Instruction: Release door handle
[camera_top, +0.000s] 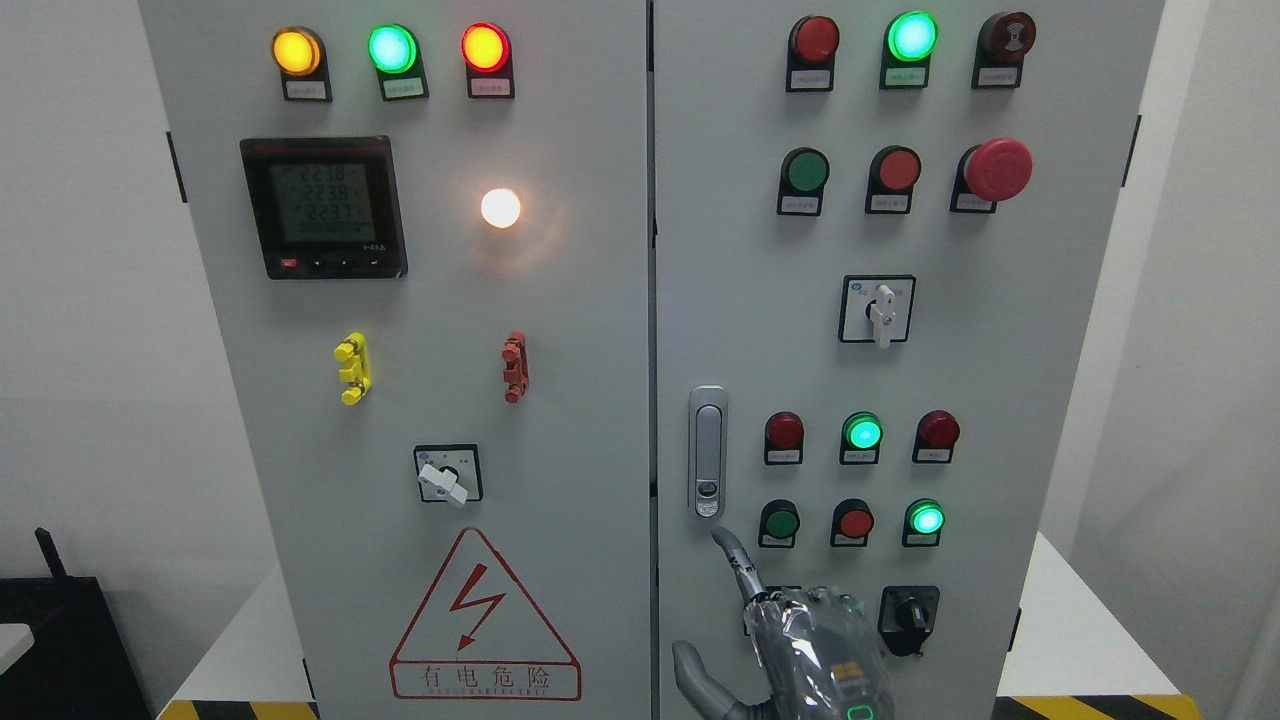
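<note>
The silver door handle (708, 450) sits upright and flush in its recess near the left edge of the grey cabinet's right door (1000, 380). Both doors look closed, with a thin seam between them. My right hand (790, 640), wrapped in clear plastic, comes up from the bottom edge just below the handle. Its index finger (735, 562) points up with the tip a short way under the handle's lower end, apart from it. The thumb (695, 680) sticks out to the left. The hand holds nothing. No left arm shows.
The right door carries red and green push buttons, lit green lamps, a red mushroom stop button (997, 168) and a white rotary switch (880, 310). A black selector knob (908, 615) sits right beside my hand. The left door (420, 420) holds a meter, lamps and a warning triangle.
</note>
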